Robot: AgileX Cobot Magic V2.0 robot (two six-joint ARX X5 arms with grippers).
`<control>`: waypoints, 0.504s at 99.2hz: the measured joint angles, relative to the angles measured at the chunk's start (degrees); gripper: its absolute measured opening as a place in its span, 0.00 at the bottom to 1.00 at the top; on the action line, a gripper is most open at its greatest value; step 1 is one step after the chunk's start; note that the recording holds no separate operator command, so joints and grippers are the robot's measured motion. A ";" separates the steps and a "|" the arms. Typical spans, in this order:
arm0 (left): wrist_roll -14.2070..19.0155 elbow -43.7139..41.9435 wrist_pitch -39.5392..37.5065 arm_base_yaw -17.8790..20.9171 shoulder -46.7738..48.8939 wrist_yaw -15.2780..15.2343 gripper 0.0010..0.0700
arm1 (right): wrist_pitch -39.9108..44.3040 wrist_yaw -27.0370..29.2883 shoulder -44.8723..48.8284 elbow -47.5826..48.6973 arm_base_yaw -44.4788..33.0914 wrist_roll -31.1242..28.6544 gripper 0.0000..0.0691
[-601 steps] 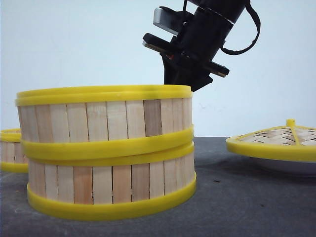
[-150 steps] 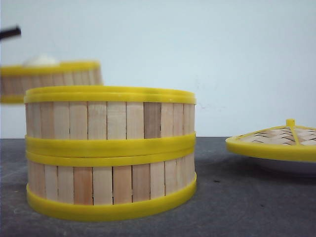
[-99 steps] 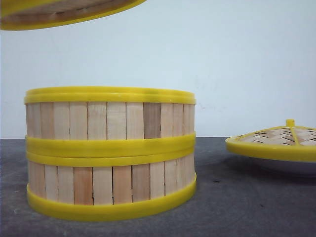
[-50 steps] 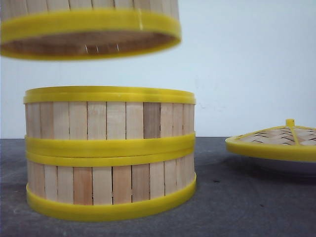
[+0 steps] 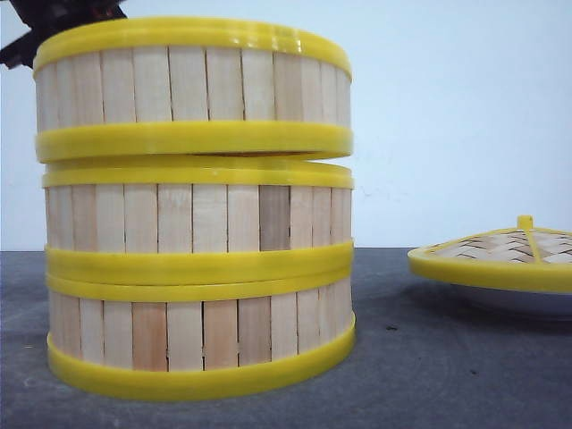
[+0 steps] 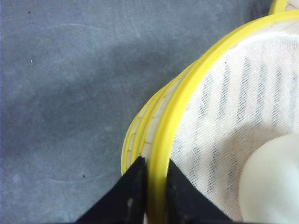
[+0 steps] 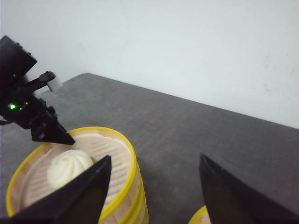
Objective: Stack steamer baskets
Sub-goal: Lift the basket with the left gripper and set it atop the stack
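Note:
Three steamer baskets stand in one column in the front view. The top basket [image 5: 192,85] hangs level on or just above the middle basket [image 5: 197,219], with a thin dark gap between their yellow rims on the right. The bottom basket [image 5: 197,331] rests on the table. My left gripper [image 6: 155,162] is shut on the top basket's yellow rim [image 6: 187,98], one finger outside and one inside. A white bun [image 6: 275,182] lies on its cloth liner. My right gripper [image 7: 154,158] hangs open above and to the right of the stack, holding nothing.
A domed woven lid [image 5: 500,255] with a yellow rim lies on a white plate [image 5: 527,299] at the right of the dark grey table [image 5: 429,375]. A pale wall stands behind. The left arm's dark body [image 5: 49,16] shows above the stack's left edge.
The third basket was lifted from the left, carried over the two-basket stack and lowered onto its top rim. The right arm, above the stack six seconds ago, has left the front view.

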State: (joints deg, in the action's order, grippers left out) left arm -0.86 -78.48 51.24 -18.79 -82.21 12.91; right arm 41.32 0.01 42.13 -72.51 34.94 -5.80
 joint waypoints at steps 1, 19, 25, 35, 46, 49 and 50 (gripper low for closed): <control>0.00 0.00 -0.04 0.00 -0.09 -0.02 0.02 | 0.04 0.00 0.00 0.00 0.00 0.00 0.54; 0.00 0.00 -0.50 0.00 -1.01 -0.26 0.02 | 0.04 -0.02 0.02 0.00 0.00 0.00 0.54; 0.02 0.00 -0.48 0.00 -1.46 -0.26 0.02 | 0.04 0.00 0.02 0.00 0.00 0.00 0.54; 0.02 0.00 -0.50 0.00 -2.16 -0.24 0.02 | 0.02 0.00 0.02 0.00 0.00 0.00 0.54; 0.02 0.00 -0.72 -0.02 -2.38 -0.22 0.02 | 0.04 0.00 0.04 0.00 0.00 0.00 0.54; 0.02 0.00 -0.83 -0.02 -2.45 -0.20 0.02 | 0.02 0.00 0.07 0.00 0.00 0.00 0.54; 0.02 0.00 -0.85 -0.02 -2.47 -0.20 0.02 | 0.02 0.00 0.07 0.00 0.00 0.00 0.54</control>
State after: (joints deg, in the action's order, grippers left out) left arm -0.84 -78.48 50.39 -18.81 -84.68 12.71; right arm 41.34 0.01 42.19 -72.51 34.94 -5.80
